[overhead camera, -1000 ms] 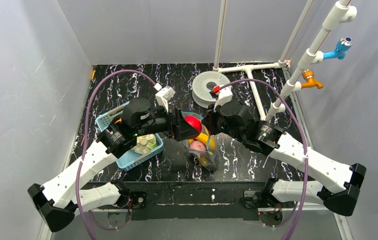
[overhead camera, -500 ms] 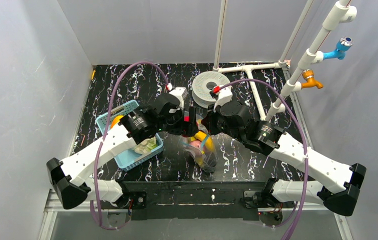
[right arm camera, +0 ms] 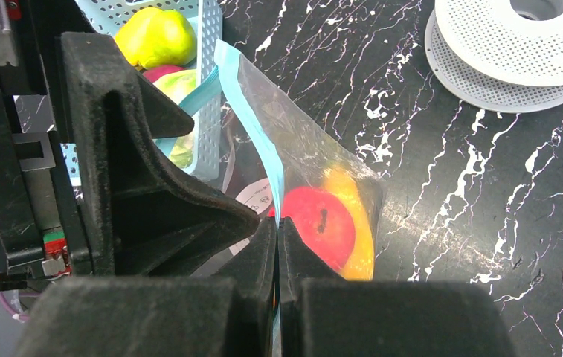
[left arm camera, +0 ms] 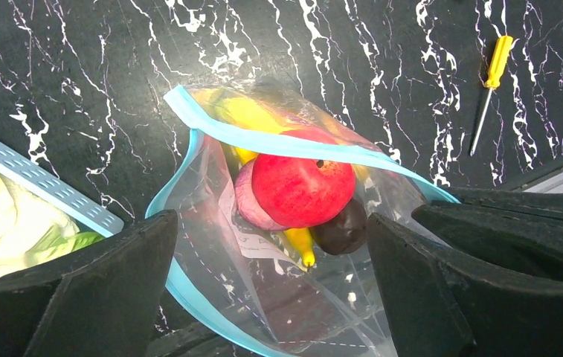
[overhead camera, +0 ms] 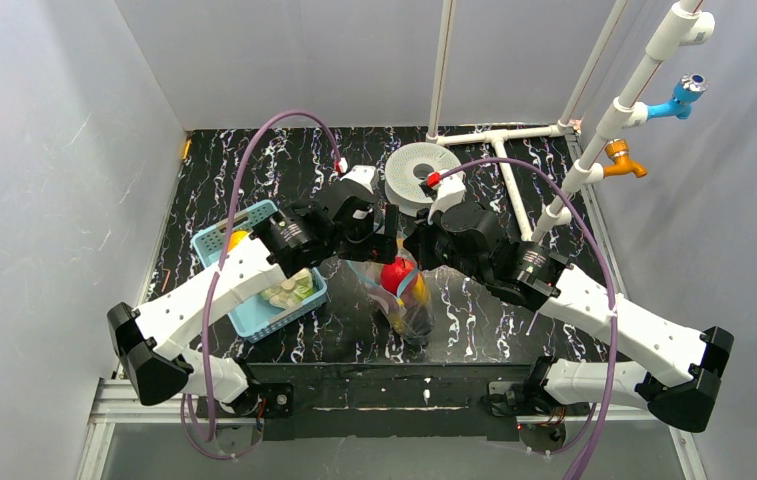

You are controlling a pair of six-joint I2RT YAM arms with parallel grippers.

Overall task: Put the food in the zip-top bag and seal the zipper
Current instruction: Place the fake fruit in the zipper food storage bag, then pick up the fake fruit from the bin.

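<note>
The clear zip-top bag (overhead camera: pixel 409 305) stands in the middle of the table, mouth up. My right gripper (right arm camera: pixel 278 238) is shut on its light-blue zipper (right arm camera: pixel 252 126) and holds one mouth edge up. Inside lie a red round fruit (left arm camera: pixel 304 190), a yellow banana (left arm camera: pixel 252 115), a dark purple eggplant (left arm camera: pixel 343 230) and an orange-yellow fruit (right arm camera: pixel 356 223). My left gripper (left arm camera: pixel 271 297) is open and empty just above the bag's open mouth, one finger (left arm camera: pixel 77 297) on each side. From above, the left gripper (overhead camera: pixel 382 233) and the right gripper (overhead camera: pixel 416 245) are close together.
The blue lattice basket (overhead camera: pixel 216 240) stands left of the bag, holding a pale-green cabbage (left arm camera: pixel 10 230) and a yellow-green fruit (right arm camera: pixel 155 37). A white perforated spool (overhead camera: pixel 419 175) and white pipes (overhead camera: pixel 509 190) lie behind. A yellow screwdriver (left arm camera: pixel 490 82) lies beside the bag.
My left gripper carried the red fruit right over the bag and let it go. The fruit now lies inside the bag. The right gripper held still.
</note>
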